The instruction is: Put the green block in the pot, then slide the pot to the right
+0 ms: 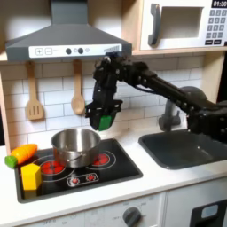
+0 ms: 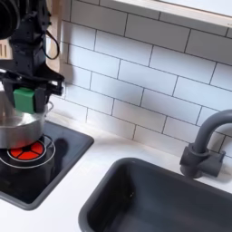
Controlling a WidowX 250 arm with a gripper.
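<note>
White toy-kitchen countertop (image 1: 173, 177) carries everything. Black stovetop (image 1: 115, 170) is set into it toward the first exterior view's left, with red burner rings; in the second exterior view the stovetop (image 2: 45, 177) sits at lower left. Steel pot (image 1: 75, 146) stands between the two burners, seen in both exterior views (image 2: 18, 127). Yellow block (image 1: 31, 176) stands at the stovetop's left edge, orange carrot (image 1: 21, 154) with a green tip just behind it, near the pot. Dark sink (image 1: 188, 146) is sunk into the counter on the first exterior view's right, a dark faucet (image 2: 201, 145) behind it by the tiled wall.
</note>
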